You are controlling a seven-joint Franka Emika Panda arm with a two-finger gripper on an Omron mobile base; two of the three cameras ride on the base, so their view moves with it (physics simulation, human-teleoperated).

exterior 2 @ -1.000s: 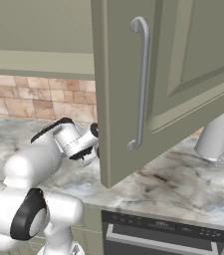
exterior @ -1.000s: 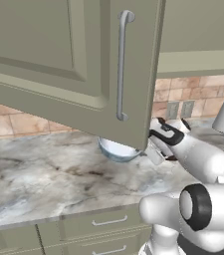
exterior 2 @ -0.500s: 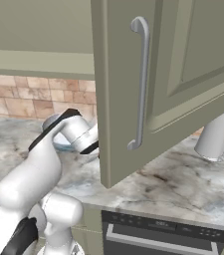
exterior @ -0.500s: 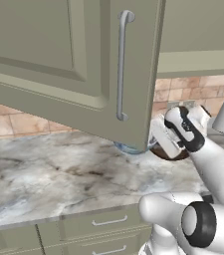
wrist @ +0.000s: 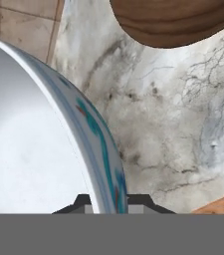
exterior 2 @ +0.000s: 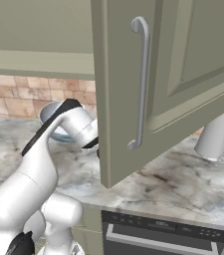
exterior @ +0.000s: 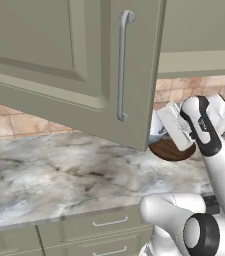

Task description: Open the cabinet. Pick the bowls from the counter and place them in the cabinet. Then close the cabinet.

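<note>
While the olive-green cabinet door (exterior: 74, 65) is swinging out across the upper left of the left base view, its silver bar handle (exterior: 122, 65) is standing upright at centre top. Right of centre, the wooden bowl (exterior: 170, 149) is sitting on the marble bench (exterior: 49, 175), and a sliver of the white bowl (exterior: 156, 131) is peeking out just above it, beside the door's lower corner and the white arm.

Right base view: the cabinet door (exterior 2: 183, 74) is filling the upper right, its handle (exterior 2: 141, 82) running down the centre. The white bowl (exterior 2: 51, 119) is showing at middle left behind the arm's wrist, apparently lifted off the bench (exterior 2: 183, 184). A pale grey container (exterior 2: 214, 137) is standing on the bench at right.

Hand view: the white bowl (wrist: 39, 139), blue-patterned on its outer wall, is occupying the left half. The fingers (wrist: 107, 204) are pinching its rim at bottom centre, one tip on each side. The wooden bowl (wrist: 175, 22) is lying at the top right, on the bench (wrist: 183, 124).
</note>
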